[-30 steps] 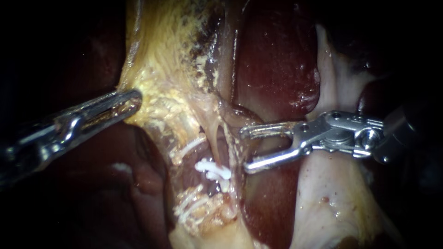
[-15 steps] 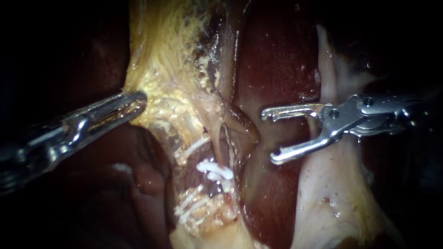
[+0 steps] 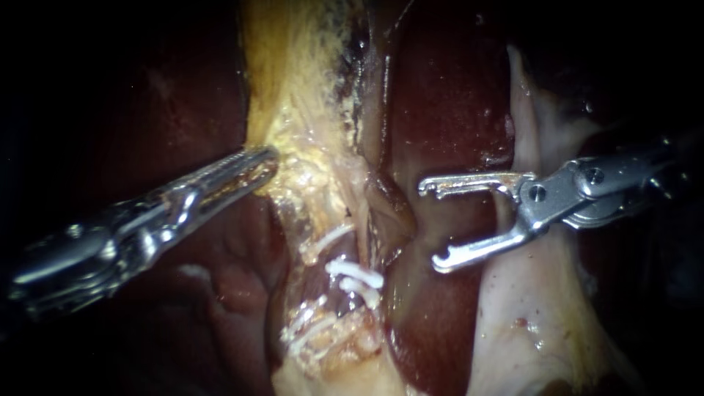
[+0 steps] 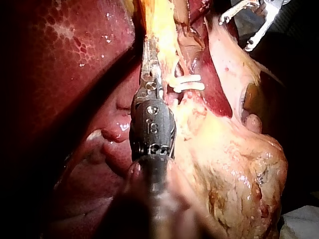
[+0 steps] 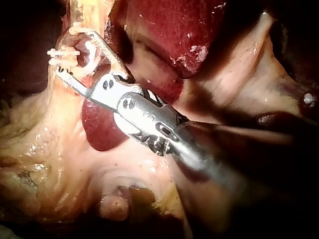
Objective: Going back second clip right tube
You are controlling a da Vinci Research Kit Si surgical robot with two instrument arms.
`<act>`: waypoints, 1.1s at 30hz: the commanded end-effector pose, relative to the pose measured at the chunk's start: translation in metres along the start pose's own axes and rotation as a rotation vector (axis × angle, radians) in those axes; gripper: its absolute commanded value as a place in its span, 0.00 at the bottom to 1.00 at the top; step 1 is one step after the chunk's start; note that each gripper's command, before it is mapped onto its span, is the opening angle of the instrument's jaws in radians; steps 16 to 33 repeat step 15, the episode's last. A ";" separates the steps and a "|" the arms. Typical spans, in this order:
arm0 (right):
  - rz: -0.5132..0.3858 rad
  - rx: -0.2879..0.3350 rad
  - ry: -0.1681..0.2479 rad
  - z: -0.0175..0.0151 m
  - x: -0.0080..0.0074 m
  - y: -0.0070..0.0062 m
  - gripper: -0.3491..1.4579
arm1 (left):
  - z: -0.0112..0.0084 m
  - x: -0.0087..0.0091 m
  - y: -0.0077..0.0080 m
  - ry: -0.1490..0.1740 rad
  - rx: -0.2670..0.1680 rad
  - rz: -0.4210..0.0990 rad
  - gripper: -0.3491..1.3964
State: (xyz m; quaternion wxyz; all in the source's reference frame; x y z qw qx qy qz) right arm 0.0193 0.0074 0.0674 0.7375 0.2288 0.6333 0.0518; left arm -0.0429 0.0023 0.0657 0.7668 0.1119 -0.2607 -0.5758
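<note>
Right instrument (image 3: 433,224), jaws wide open, hangs beside the clips (image 3: 356,273), apart; left instrument (image 3: 257,163) clamps yellow tissue (image 3: 293,110).

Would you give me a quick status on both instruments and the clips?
Left instrument shut on tissue. Right instrument open, empty, short of clips. Nothing obvious in the way.

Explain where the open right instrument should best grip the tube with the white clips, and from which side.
Probably the bare tube just above the white clips, from the right: it stands upright and taut while the left instrument grips yellow tissue beside it, and the right instrument faces it there with open jaws.
</note>
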 end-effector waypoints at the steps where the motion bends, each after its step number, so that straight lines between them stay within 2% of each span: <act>1: 0.002 0.000 -0.002 0.0000 -0.0001 0.0000 0.52 | 0.0003 0.0001 -0.0002 0.006 0.003 0.000 0.00; 9: 0.003 -0.001 -0.002 0.0000 0.0000 0.0000 0.52 | 0.0012 0.0002 -0.0010 0.012 0.008 0.002 0.00; 33: -0.002 -0.001 -0.002 -0.0001 0.0001 0.0001 0.52 | 0.0012 0.0002 -0.0010 0.012 0.008 0.002 0.00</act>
